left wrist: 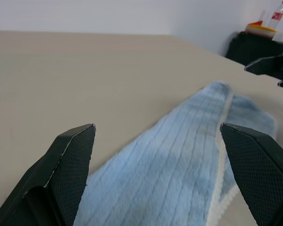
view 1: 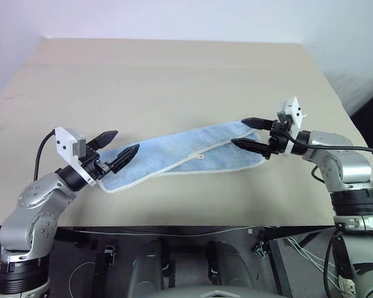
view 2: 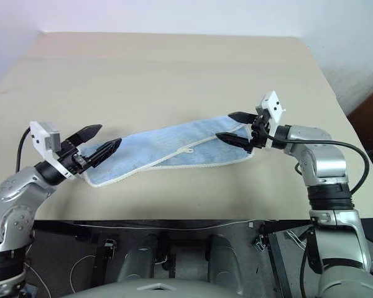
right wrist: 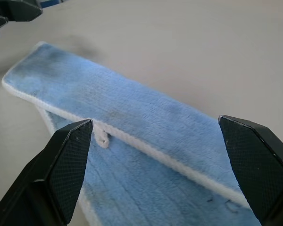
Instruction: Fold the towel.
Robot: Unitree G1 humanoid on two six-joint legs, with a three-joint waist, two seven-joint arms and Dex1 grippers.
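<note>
While folded lengthwise, the light blue towel (view 1: 186, 155) flat on the table (view 1: 174, 74), white-edged, between both arms' wide-open, empty jaws.

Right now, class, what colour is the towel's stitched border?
Whitish, against the light blue towel; the right wrist view shows it best.

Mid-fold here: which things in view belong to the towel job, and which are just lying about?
Belongs to the job:
- light blue striped cloth towel with white stitched border, already folded lengthwise into a long strip
- left hand, open at one end
- right hand, open at the other end
- beige table beneath it

Just lying about:
- clear plastic bottle with red cap, off the table
</note>
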